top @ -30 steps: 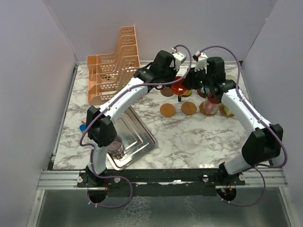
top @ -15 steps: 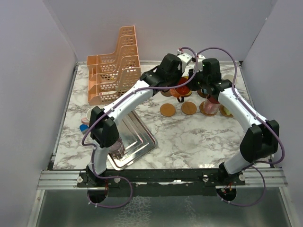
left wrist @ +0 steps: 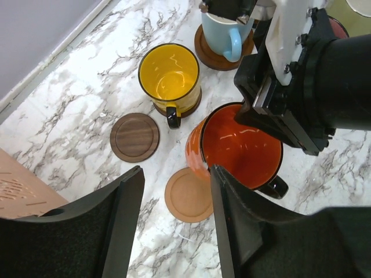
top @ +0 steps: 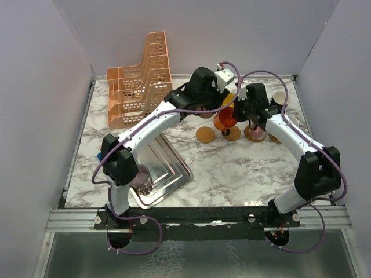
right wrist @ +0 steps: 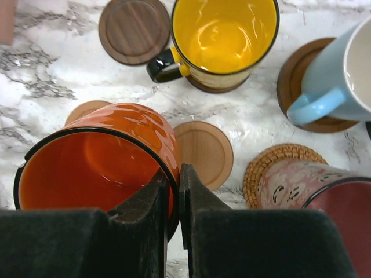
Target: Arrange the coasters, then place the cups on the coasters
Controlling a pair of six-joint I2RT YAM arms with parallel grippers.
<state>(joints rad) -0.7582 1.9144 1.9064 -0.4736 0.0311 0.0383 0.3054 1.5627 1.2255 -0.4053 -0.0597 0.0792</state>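
The glossy orange cup (right wrist: 110,156) hangs tilted above the marble, and my right gripper (right wrist: 173,176) is shut on its rim, one finger inside and one outside. My left gripper (left wrist: 177,174) stands open beside the orange cup (left wrist: 240,145), its right finger close to the cup wall, nothing held. Bare tan coasters (left wrist: 188,195) (right wrist: 206,152) lie under and beside the cup; a dark coaster (left wrist: 134,137) lies bare too. The yellow cup (left wrist: 170,72) and the light blue cup (left wrist: 223,32) each sit on a coaster. The maroon-pink cup (right wrist: 324,185) sits on a woven coaster (right wrist: 272,162).
An orange plastic rack (top: 139,87) stands at the back left. A silver tray (top: 165,168) lies front left, with a grey-purple cup (top: 142,178) in it. Both arms crowd the back right around the orange cup (top: 225,120).
The left gripper has opened and let go of the orange cup. The right gripper has shut on its rim, and the cup has shifted slightly forward.
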